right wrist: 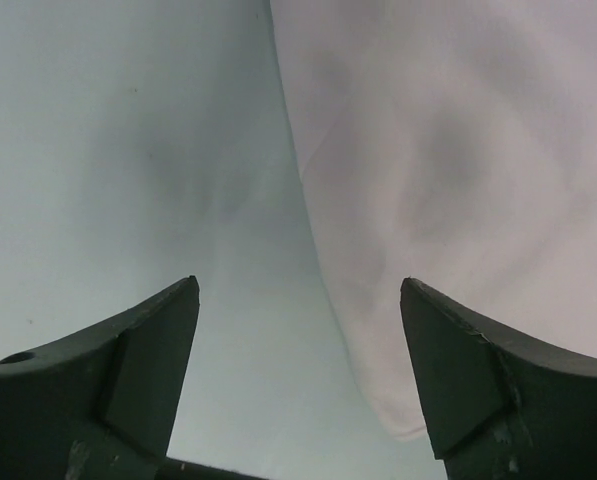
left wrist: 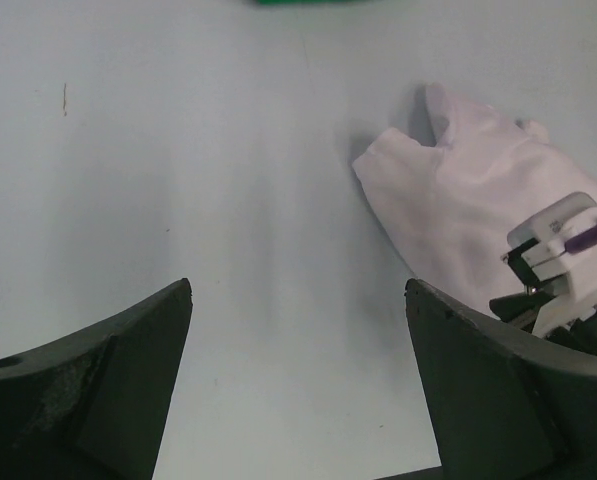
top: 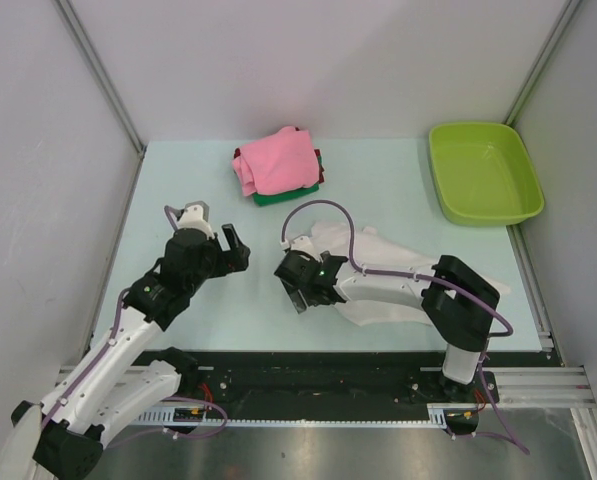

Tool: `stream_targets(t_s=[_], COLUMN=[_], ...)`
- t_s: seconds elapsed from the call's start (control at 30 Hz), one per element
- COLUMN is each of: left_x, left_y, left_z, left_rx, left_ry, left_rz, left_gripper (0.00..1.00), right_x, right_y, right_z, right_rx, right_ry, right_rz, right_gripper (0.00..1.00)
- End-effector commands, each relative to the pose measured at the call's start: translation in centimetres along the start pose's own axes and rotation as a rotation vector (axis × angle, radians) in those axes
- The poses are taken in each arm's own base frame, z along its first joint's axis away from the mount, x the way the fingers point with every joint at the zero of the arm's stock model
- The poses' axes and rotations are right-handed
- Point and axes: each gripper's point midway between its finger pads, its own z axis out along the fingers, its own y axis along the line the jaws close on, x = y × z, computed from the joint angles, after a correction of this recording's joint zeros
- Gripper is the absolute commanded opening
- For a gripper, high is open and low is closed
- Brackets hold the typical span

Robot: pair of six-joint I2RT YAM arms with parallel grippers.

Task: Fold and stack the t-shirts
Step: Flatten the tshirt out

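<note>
1. White t-shirt (top: 370, 242) lies loosely bunched, not neatly folded, on the near right part of the table (top: 178, 180), partly hidden under the right arm.
2. Folded stack sits at the far middle of the table: pink shirt (top: 281, 160) on top, dark red shirt (top: 319, 163) peeking out under it, green shirt (top: 275, 198) at the bottom.
3. Stack and white shirt are well apart.
4. Right gripper (right wrist: 298, 290) is over the white shirt's left edge, arm reaching leftward across the cloth. Its fingers are spread wide with nothing pinched, and the cloth edge runs below between them.
5. Left gripper (left wrist: 298, 295) hangs over bare table left of the white shirt, fingers wide apart and empty, arm angled up from the near left corner.
6. Table is pale blue-green and matte.
7. Lime-green tub (top: 483, 172) sits at the far right corner.
8. Plain light grey panels enclose the sides and back.
</note>
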Motion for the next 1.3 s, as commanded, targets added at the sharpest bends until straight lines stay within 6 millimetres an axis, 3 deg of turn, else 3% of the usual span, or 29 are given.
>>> stream_targets(t_s=[0.0,0.23,0.33,0.43,0.47,0.5,0.63,0.73,0.77,0.8,0.87,0.9,0.93,1.0,1.03,1.1,1.13,1.2,1.23,1.27], left_x=[0.0,0.2,0.3,0.3,0.3,0.3,0.3,0.3,0.3,0.3,0.3,0.3,0.3,0.2,0.1,-0.1,-0.4,-0.6,-0.6,-0.6], left_y=[0.0,-0.1,-0.1,-0.1,-0.1,-0.1,-0.1,0.1,0.1,0.1,0.1,0.1,0.2,0.3,0.3,0.4,0.5,0.6,0.5,0.5], left_z=[-0.4,-0.1,0.0,0.1,0.1,0.1,0.3,0.3,0.3,0.3,0.3,0.3,0.3,0.3,0.2,0.0,-0.1,-0.3,-0.3,-0.3], left_rx=[0.015,0.019,0.017,0.017,0.017,0.017,0.014,0.006,0.008,0.008,0.005,0.005,0.003,-0.005,-0.004,-0.01,-0.012,-0.015,-0.014,-0.012], left_ry=[-0.005,0.013,0.016,0.021,0.02,0.021,0.023,0.022,0.021,0.021,0.018,0.018,0.018,0.013,0.008,-0.005,-0.014,-0.024,-0.026,-0.026], left_rz=[-0.033,-0.028,-0.028,-0.025,-0.024,-0.025,-0.025,-0.024,-0.025,-0.025,-0.025,-0.027,-0.027,-0.032,-0.034,-0.038,-0.04,-0.041,-0.04,-0.04], left_gripper=[0.92,0.92,0.92,0.92,0.92,0.92,0.92,0.92,0.92,0.93,0.92,0.92,0.92,0.92,0.92,0.92,0.92,0.92,0.92,0.92], right_x=[-3.1,-2.3,-2.5,-2.7,-2.9,-3.0,-4.6,-7.3,-8.0,-10.2,-11.8,-12.2,-14.4,-14.2,-15.7,-15.3,-15.4,-14.8,-14.6,-13.8], right_y=[1.1,-1.4,-2.5,-3.1,-3.2,-3.4,-3.3,-2.6,-1.4,-1.3,0.0,-0.3,-0.5,-0.8,-2.1,-3.9,-5.9,-8.7,-11.7,-13.1], right_z=[1.4,4.9,5.4,5.5,5.4,5.3,2.9,-2.1,-4.2,-8.3,-13.5,-16.4,-20.3,-24.1,-27.5,-30.1,-31.6,-32.5,-33.1,-32.3], right_rx=[-0.059,0.003,0.026,0.042,0.045,0.05,0.048,0.022,-0.007,-0.051,-0.125,-0.15,-0.175,-0.181,-0.174,-0.147,-0.12,-0.063,-0.021,0.02], right_ry=[-0.079,-0.018,-0.013,-0.019,-0.024,-0.028,-0.092,-0.182,-0.222,-0.304,-0.395,-0.429,-0.507,-0.525,-0.593,-0.613,-0.648,-0.664,-0.683,-0.663], right_rz=[0.049,0.054,0.06,0.052,0.046,0.045,0.033,0.021,0.003,0.027,0.018,0.019,0.049,0.018,0.062,0.068,0.109,0.151,0.211,0.229], right_gripper=[0.83,0.69,0.59,0.33,0.09,0.0,0.0,0.0,0.0,0.0,0.0,0.0,0.0,0.0,0.0,0.0,0.0,0.0,0.0,0.0])
